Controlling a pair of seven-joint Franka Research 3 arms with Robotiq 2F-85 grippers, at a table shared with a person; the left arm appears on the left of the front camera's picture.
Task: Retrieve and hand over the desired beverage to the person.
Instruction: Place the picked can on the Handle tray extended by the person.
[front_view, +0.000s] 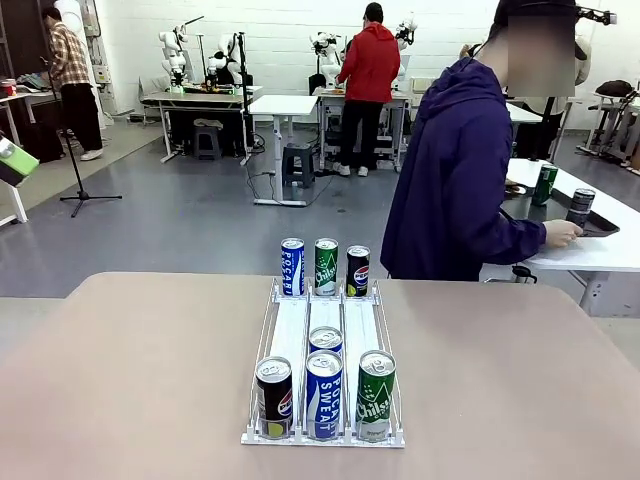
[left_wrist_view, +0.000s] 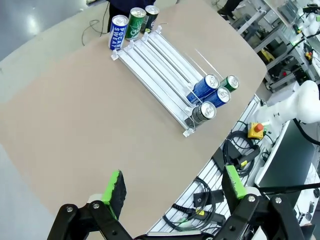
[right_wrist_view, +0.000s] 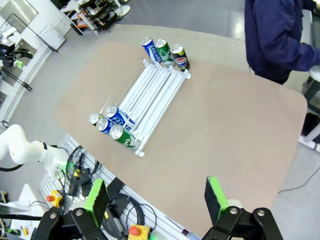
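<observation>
— Since the person (front_view: 455, 180) at two o'clock is turned away, which can is wanted is unclear; a wrong pick is the risk.
— Both grippers, left (left_wrist_view: 172, 192) and right (right_wrist_view: 157, 197), stand apart and empty (high above). Cans sit in the rack (front_view: 323, 330) at twelve o'clock, the middle blue can (front_view: 325, 340) half hidden.

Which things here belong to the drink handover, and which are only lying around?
Belong: can rack, Pocari Sweat cans, Chilsung cans, Pepsi cans, person in purple jacket, both open grippers.

Lying about: two cans on side table, microphone stand.
</observation>
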